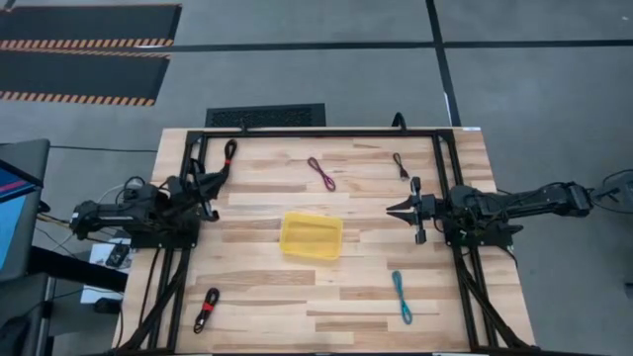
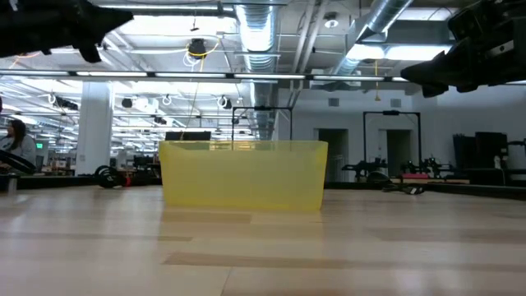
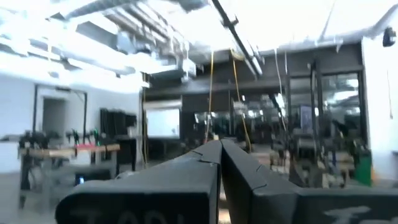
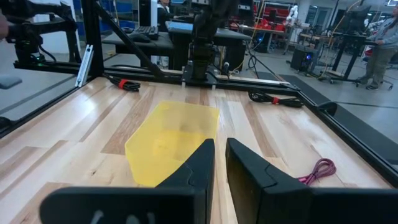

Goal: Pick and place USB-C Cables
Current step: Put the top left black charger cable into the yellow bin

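USB-C cables [image 1: 320, 172] scattered around yellow tray [image 1: 312, 235], left tool [image 3: 219, 149] pressed together, right tool [image 4: 220, 146] slightly spread, empty

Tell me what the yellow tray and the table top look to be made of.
Yellow tray: apparently thin translucent plastic with a smooth finish; in the low view the room's shapes show faintly through its walls. Table top: looks like light wood in butcher-block style, made of joined strips of varying tone with visible grain; its soft sheen in the low view suggests a sealed or lacquered finish.
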